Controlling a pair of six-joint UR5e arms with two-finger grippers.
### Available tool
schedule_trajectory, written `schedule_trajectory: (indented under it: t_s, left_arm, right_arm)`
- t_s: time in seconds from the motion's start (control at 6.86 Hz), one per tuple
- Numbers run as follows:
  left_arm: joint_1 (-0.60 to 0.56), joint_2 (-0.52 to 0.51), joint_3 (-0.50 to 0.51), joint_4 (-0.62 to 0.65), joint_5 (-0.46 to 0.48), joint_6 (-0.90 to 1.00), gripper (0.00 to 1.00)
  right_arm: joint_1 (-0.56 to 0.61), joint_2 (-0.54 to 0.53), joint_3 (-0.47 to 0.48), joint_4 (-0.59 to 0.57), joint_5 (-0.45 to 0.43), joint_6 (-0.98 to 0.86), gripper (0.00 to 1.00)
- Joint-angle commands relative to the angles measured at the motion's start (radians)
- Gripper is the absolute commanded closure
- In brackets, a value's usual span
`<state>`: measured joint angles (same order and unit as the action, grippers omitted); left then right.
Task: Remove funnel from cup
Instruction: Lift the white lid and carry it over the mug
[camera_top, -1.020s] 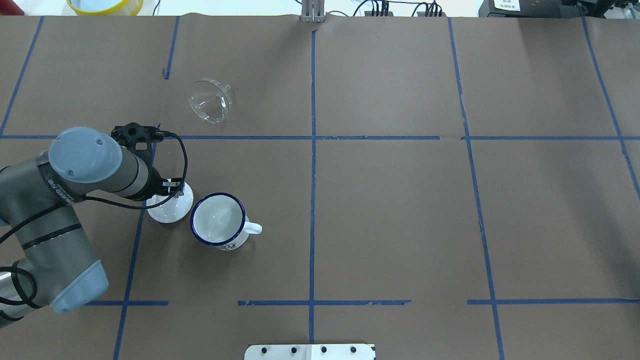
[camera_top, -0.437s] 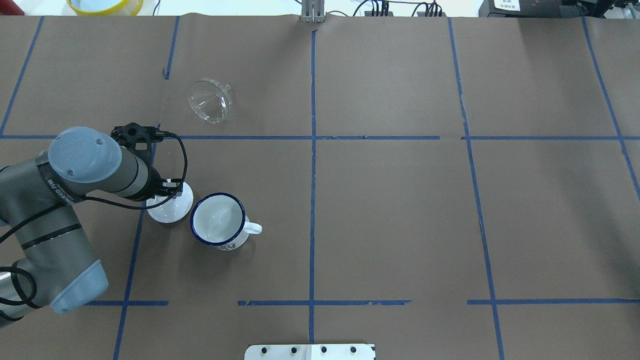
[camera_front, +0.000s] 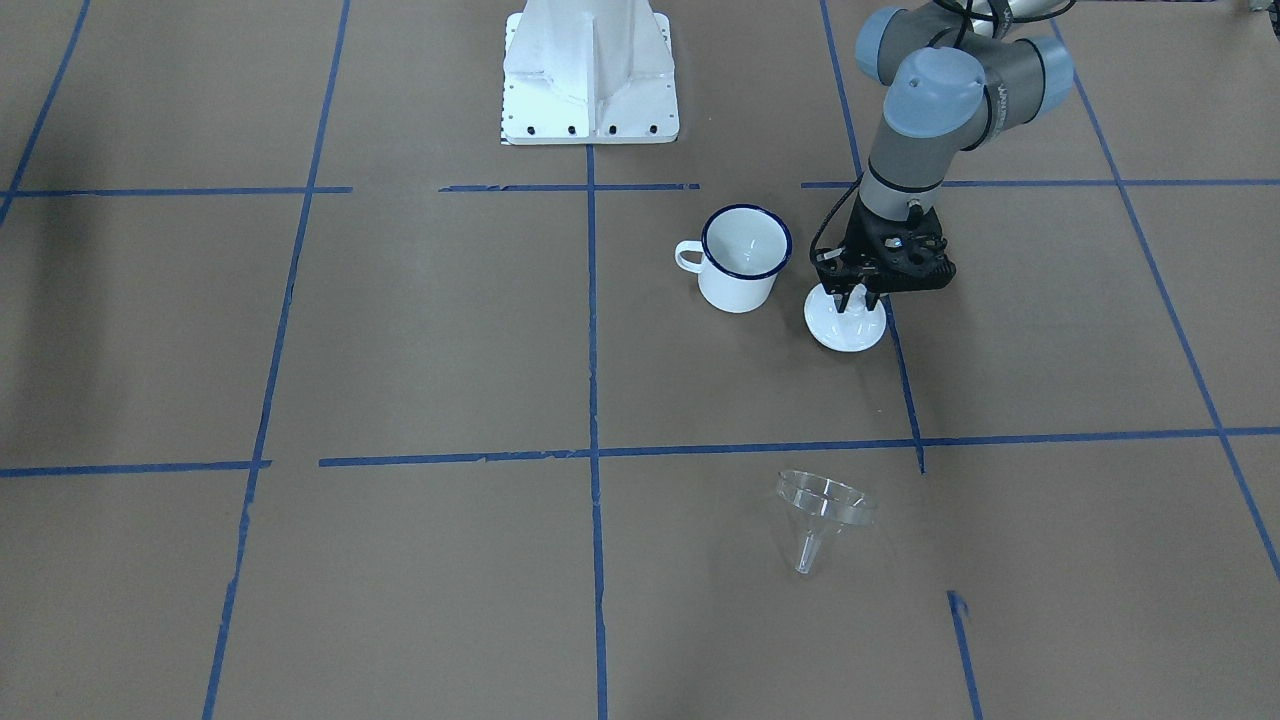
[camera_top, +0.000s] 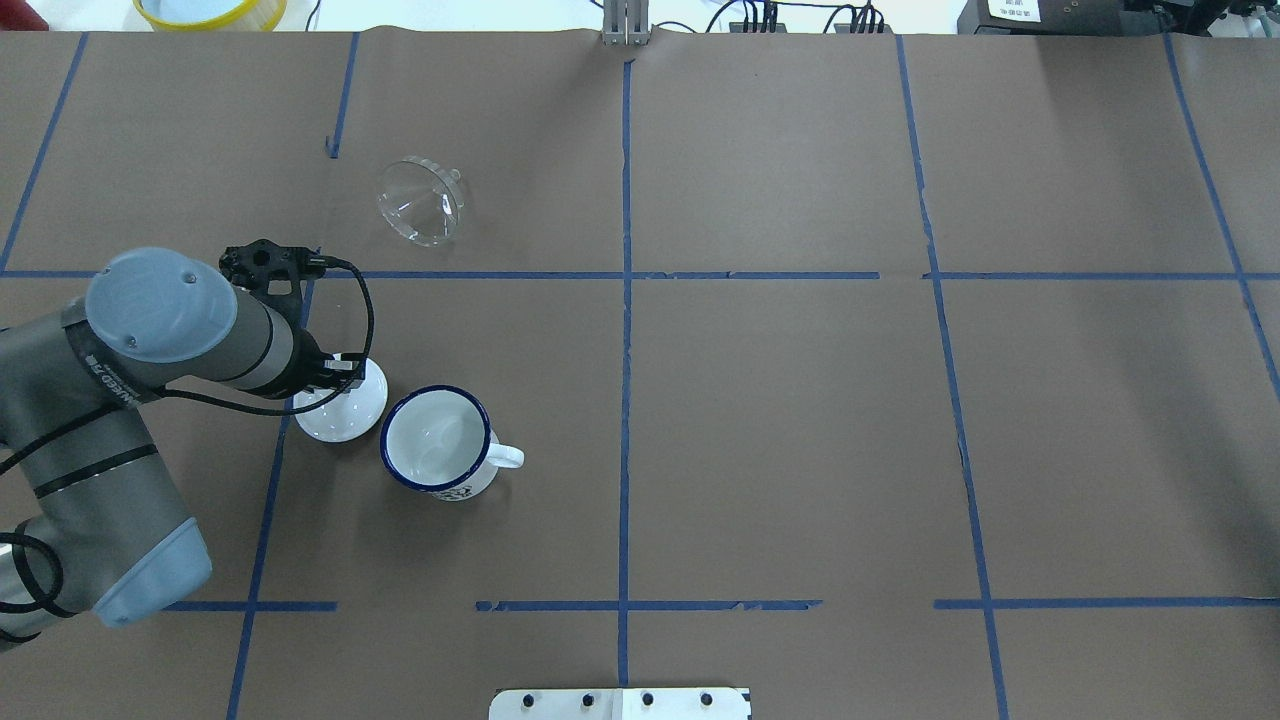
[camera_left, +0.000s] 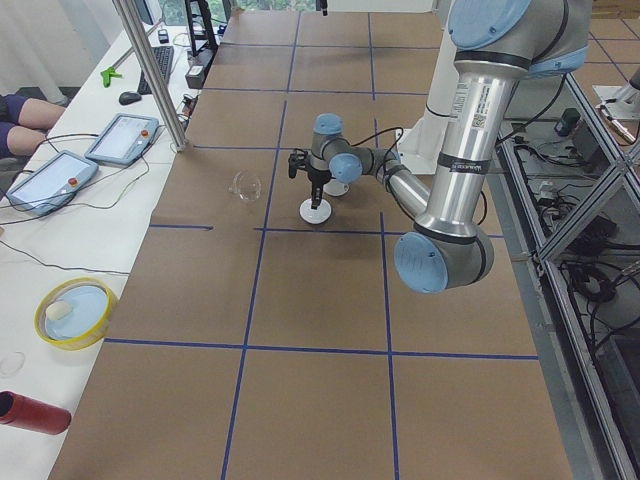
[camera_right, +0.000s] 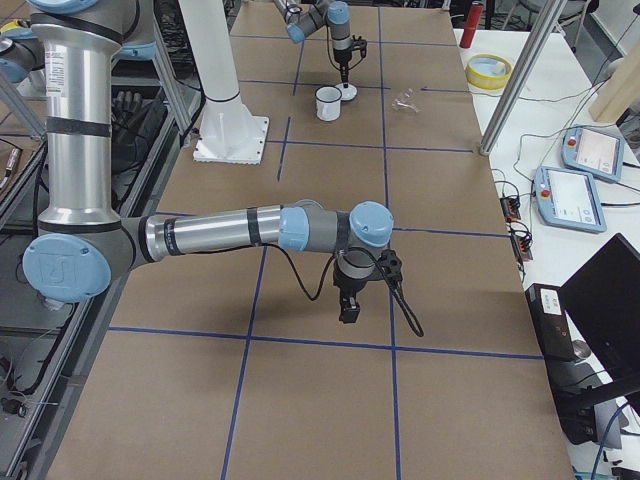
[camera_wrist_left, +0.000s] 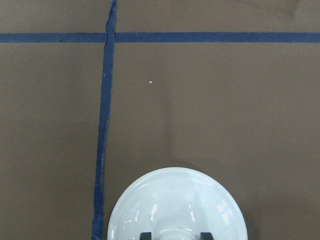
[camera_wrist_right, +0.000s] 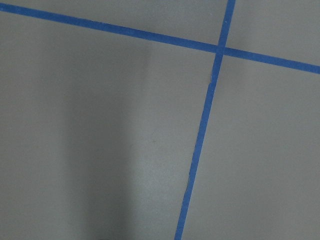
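Note:
The clear funnel (camera_front: 820, 510) lies on its side on the brown paper, spout towards the camera, far from the cup; it also shows in the overhead view (camera_top: 420, 200). The white cup (camera_front: 745, 265) with a dark blue rim stands upright and empty (camera_top: 437, 440). My left gripper (camera_front: 852, 298) points down over a white knobbed lid (camera_front: 845, 332) beside the cup. In the left wrist view its fingertips (camera_wrist_left: 146, 235) flank the lid's knob (camera_wrist_left: 175, 234). My right gripper (camera_right: 348, 312) hangs over bare paper far away; I cannot tell whether it is open.
The white robot base (camera_front: 590, 70) stands behind the cup. A yellow bowl (camera_top: 210, 10) sits off the far left corner. Operator tablets (camera_left: 120, 138) and a metal pole (camera_left: 150, 70) stand along the far table edge. Blue tape lines grid the paper.
My left arm's elbow has shifted a little to the left. The lid under the left gripper has moved slightly. Funnel and cup have not moved.

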<state>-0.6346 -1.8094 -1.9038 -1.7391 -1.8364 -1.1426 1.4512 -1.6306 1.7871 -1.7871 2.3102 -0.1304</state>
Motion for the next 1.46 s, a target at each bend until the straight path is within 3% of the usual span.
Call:
schedule_trajectory:
  t_s: [0.0, 0.29, 0.44, 1.02, 1.31]
  left_arm:
    - [-0.128, -0.008, -0.111, 0.138, -0.081, 0.073, 1.00]
    - [-0.207, -0.111, -0.236, 0.399, -0.090, 0.104, 1.00]
    - [-0.203, -0.189, -0.232, 0.485, -0.154, 0.080, 1.00]
    - [-0.019, -0.255, -0.212, 0.495, -0.152, -0.190, 1.00]
    - [0.047, -0.278, -0.172, 0.490, -0.101, -0.247, 1.00]
  right_arm:
    - [0.000, 0.000, 0.000, 0.000, 0.000, 0.000, 0.00]
    - [0.000, 0.000, 0.000, 0.000, 0.000, 0.000, 0.00]
    - [0.000, 0.002, 0.000, 0.000, 0.000, 0.000, 0.00]
    - [0.000, 0.000, 0.000, 0.000, 0.000, 0.000, 0.00]
    - [0.000, 0.002, 0.000, 0.000, 0.000, 0.000, 0.00]
